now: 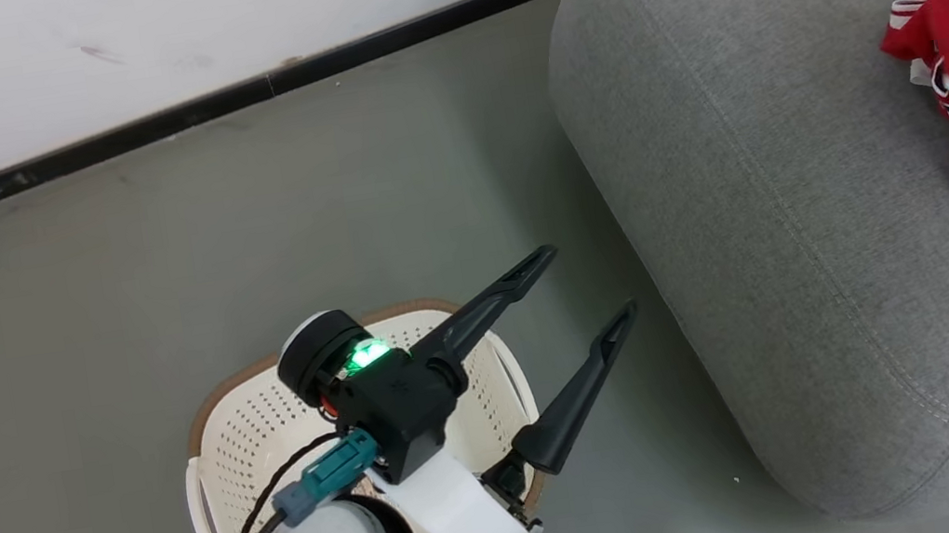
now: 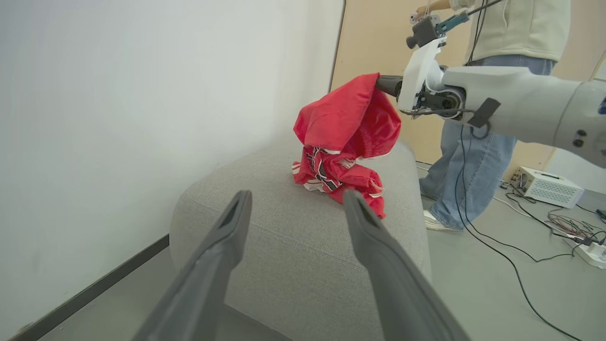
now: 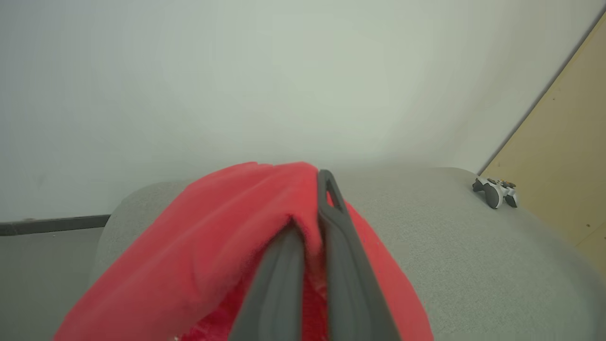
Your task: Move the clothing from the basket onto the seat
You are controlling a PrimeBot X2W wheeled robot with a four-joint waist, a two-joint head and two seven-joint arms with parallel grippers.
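Right gripper (image 3: 310,208): is pinching shut on a bunched fold of the clothing (image 3: 213,227), holding that end up off the seat (image 3: 450,246).
Left gripper (image 1: 589,280): is hanging with its fingers spread apart and holding nothing, above the basket (image 1: 245,432), which is sitting on the floor (image 1: 153,258) just beside the seat.
Clothing's place: is draping down from the right fingers, its lower folds lying crumpled on the seat top.
Handling: is looking light, limp and somewhat slippery; likely sagging and trailing, not breaking.
Hold: gathering a thick bunch or a striped hem is probably gripping better than a single layer.
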